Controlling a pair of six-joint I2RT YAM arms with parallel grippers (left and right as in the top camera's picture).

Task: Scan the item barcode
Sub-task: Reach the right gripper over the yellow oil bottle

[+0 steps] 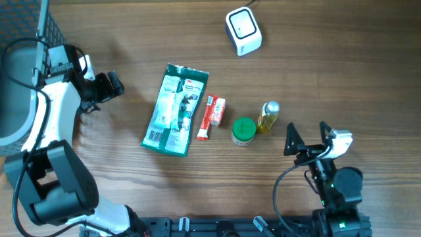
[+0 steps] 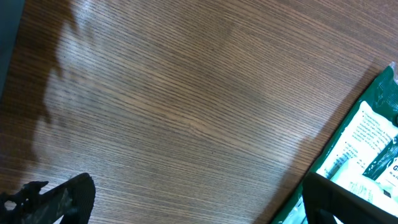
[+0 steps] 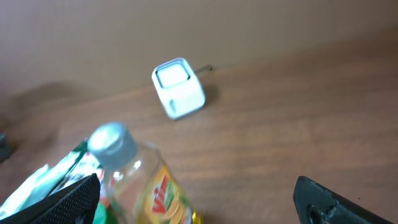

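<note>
Several items lie mid-table: a green-and-white packet [image 1: 175, 109], a small red-and-white box [image 1: 212, 117], a green-lidded jar [image 1: 243, 131] and a small yellow bottle [image 1: 268, 117] with a silver cap. The white barcode scanner [image 1: 243, 30] sits at the far edge. My left gripper [image 1: 110, 88] is open, left of the packet and apart from it. In the left wrist view the gripper [image 2: 199, 205] hangs over bare wood with the packet [image 2: 373, 143] by its right finger. My right gripper [image 1: 307, 134] is open, just right of the bottle. The right wrist view shows the gripper [image 3: 199, 202] with the bottle [image 3: 143, 180] near its left finger, ungripped, and the scanner [image 3: 178, 88] beyond.
A dark bin [image 1: 20, 72] stands at the left edge behind the left arm. The scanner's cable runs off the far edge. The table [image 1: 355, 79] is brown wood.
</note>
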